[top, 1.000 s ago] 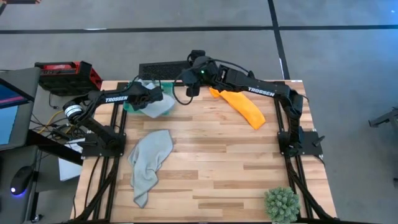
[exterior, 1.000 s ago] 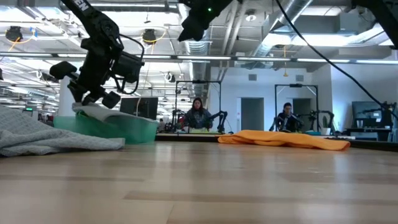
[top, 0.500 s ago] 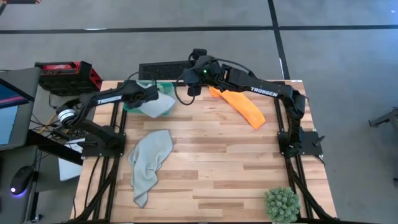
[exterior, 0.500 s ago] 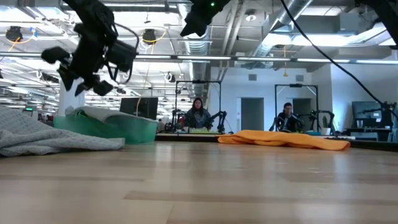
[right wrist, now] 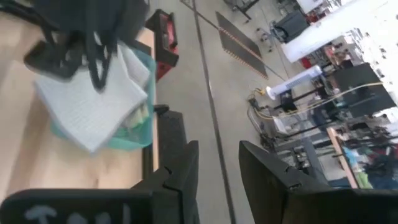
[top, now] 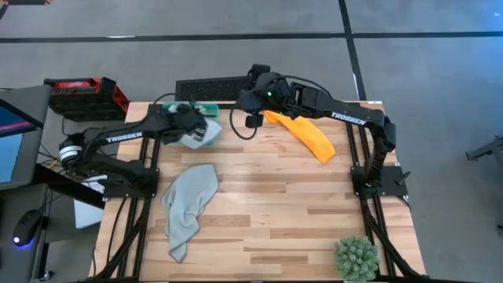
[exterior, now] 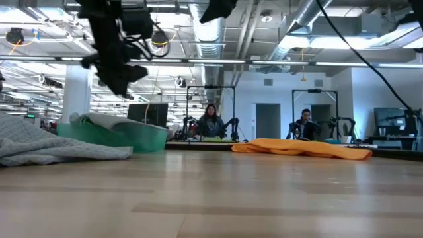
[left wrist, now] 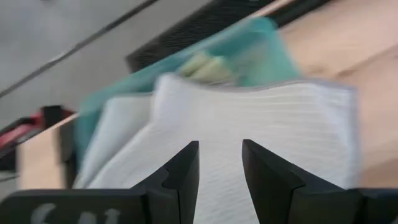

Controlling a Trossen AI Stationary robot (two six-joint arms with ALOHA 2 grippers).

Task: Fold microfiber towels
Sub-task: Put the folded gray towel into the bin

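A folded pale grey towel (left wrist: 261, 118) lies on top of the green tray (left wrist: 264, 46) at the table's far left. A light green cloth (left wrist: 202, 65) shows beneath it. My left gripper (left wrist: 221, 165) hovers open above this towel (top: 196, 135), touching nothing. A second grey towel (top: 189, 204) lies crumpled on the table's near left. The orange towel (top: 302, 134) lies spread in a strip at the far right. My right gripper (right wrist: 217, 168) is open and empty, high above the far middle of the table (top: 251, 119).
A black keyboard-like slab (top: 206, 88) lies along the far edge behind the tray. A red box (top: 82, 94) stands off the table's far left corner. The spiky green plant ball (top: 356, 258) sits at the near right corner. Bare wood lies in the table's middle (top: 275, 196).
My left gripper has come up off the folded grey towel, which stays on the tray, and has rolled as it rose. My right gripper has risen and shifted a little toward the table's right edge.
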